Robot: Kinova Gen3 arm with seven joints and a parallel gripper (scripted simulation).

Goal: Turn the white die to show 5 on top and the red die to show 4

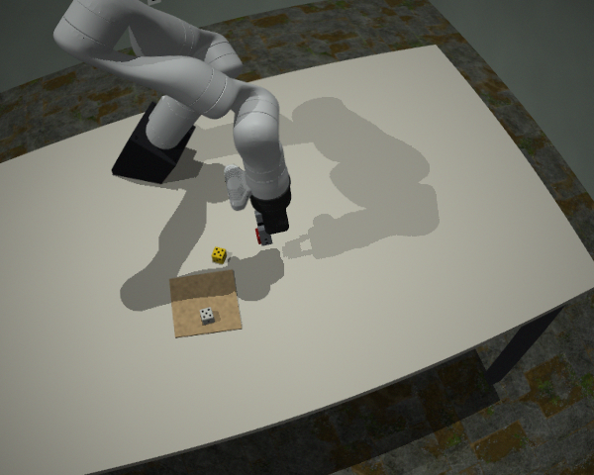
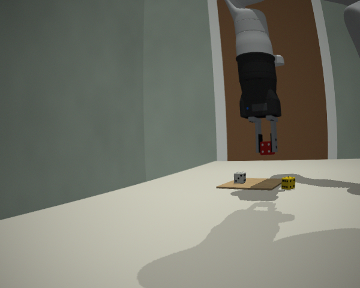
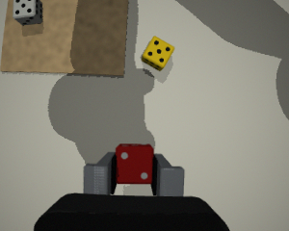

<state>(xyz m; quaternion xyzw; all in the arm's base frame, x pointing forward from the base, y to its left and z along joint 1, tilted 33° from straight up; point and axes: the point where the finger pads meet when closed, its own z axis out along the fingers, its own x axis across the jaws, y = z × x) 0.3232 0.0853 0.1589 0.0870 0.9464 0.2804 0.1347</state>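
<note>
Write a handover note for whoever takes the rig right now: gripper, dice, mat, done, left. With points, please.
Gripper [image 2: 266,147] [image 3: 134,167]: shut on the red die [image 2: 266,147] [image 3: 135,165], raised above the table; a four faces the exterior view, a two the wrist view.
White die [image 1: 206,315] [image 2: 239,177] [image 3: 27,11]: on the tan mat [image 1: 184,319] [image 2: 254,182] [image 3: 39,48], five on top.
Yellow die [image 1: 218,254] [image 2: 288,182] [image 3: 158,52]: on the table beside the mat, five up.
Done: white die shows its five, on the mat.
Left: get the red die's four on top, set it flat and fully on the mat, clear of the white one, then let go. Leave the yellow die alone.
</note>
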